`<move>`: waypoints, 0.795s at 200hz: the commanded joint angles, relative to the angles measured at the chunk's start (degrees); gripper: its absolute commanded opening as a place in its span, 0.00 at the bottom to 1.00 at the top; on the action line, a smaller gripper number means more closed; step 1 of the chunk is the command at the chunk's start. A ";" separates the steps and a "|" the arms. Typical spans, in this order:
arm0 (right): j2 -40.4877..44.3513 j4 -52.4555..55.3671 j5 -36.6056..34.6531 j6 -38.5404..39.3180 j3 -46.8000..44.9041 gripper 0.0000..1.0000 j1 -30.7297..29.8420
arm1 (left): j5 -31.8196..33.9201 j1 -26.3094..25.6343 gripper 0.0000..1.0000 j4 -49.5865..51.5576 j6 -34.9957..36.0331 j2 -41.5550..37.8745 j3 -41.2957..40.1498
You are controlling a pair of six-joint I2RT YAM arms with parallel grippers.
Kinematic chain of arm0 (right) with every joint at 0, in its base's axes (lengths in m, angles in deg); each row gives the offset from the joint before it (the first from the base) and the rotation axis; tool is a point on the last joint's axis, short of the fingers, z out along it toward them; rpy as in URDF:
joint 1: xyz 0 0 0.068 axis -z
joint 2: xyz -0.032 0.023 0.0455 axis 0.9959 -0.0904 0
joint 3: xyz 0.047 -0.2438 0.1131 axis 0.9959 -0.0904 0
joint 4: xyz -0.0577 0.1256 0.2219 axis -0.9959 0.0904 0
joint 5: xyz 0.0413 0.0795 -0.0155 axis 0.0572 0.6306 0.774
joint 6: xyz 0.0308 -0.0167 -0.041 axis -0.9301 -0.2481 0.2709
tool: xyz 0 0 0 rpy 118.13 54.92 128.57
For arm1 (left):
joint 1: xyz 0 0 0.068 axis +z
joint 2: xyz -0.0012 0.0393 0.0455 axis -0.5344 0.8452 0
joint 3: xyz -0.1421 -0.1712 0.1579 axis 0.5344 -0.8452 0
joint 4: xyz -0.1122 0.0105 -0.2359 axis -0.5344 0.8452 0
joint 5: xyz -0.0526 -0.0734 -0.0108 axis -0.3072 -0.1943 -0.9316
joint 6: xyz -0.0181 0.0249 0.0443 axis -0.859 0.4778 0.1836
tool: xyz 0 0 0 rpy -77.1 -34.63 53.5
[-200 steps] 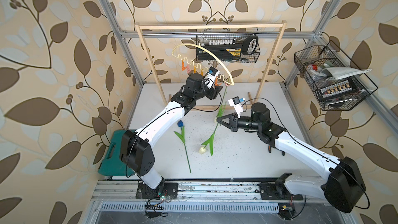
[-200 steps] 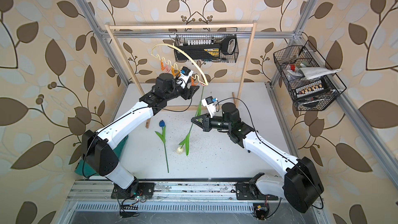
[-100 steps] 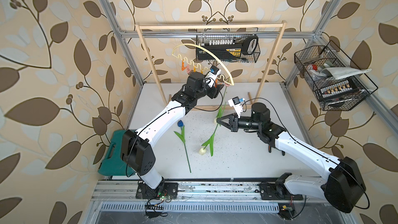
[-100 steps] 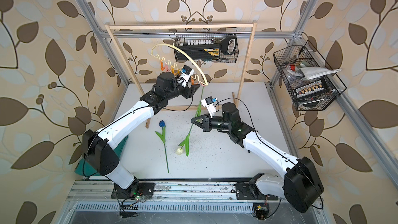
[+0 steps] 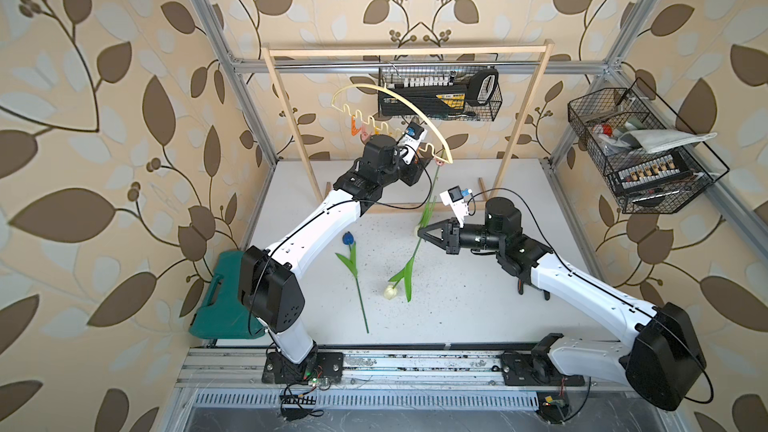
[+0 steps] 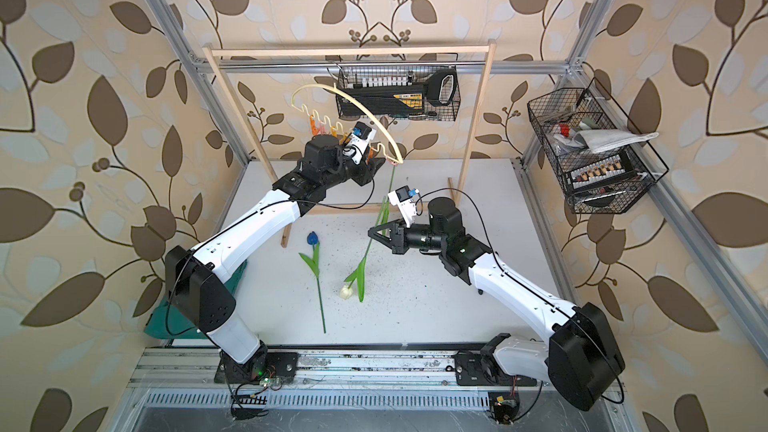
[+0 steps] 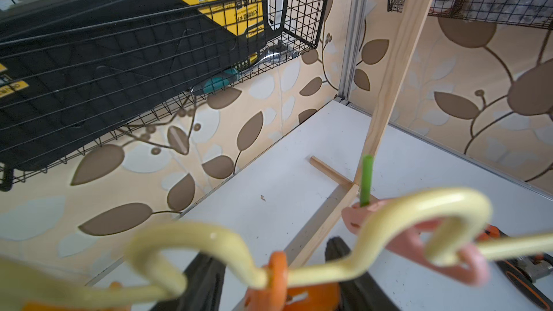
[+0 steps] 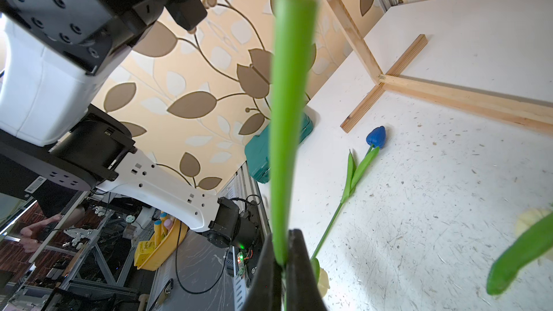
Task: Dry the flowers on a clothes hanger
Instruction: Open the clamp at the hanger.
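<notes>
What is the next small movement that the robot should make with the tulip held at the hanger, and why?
Probably none yet: keep the right gripper shut on the cream tulip. The tulip's stem end is by a clip of the clothes hanger, but how firmly that grips it, if at all, I cannot tell, so don't let go yet.

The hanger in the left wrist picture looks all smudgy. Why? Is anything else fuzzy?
In the left wrist view the clothes hanger sits right by the lens, so it blurs, while the wire basket behind is sharp; in the right wrist view the near green stem is soft but the blue tulip is crisp; both top views look sharp.
</notes>
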 commanded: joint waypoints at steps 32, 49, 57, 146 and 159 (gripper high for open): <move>-0.50 0.25 1.21 0.08 1.94 0.00 0.21 | 1.15 -0.57 0.47 0.33 -0.16 0.03 3.67; -0.59 0.23 1.38 0.03 2.00 0.00 0.21 | 1.06 -0.57 0.47 0.71 -0.50 0.15 4.08; -0.68 0.29 1.39 0.08 2.03 0.00 0.21 | 0.95 -0.61 0.45 0.73 -0.69 0.14 4.17; -1.02 0.72 1.02 0.08 2.55 0.00 0.17 | 1.14 -0.66 0.27 2.83 -2.88 0.43 5.80; -1.20 0.72 0.37 0.16 2.78 0.00 0.26 | 1.02 -0.65 0.27 3.14 -3.64 0.31 5.94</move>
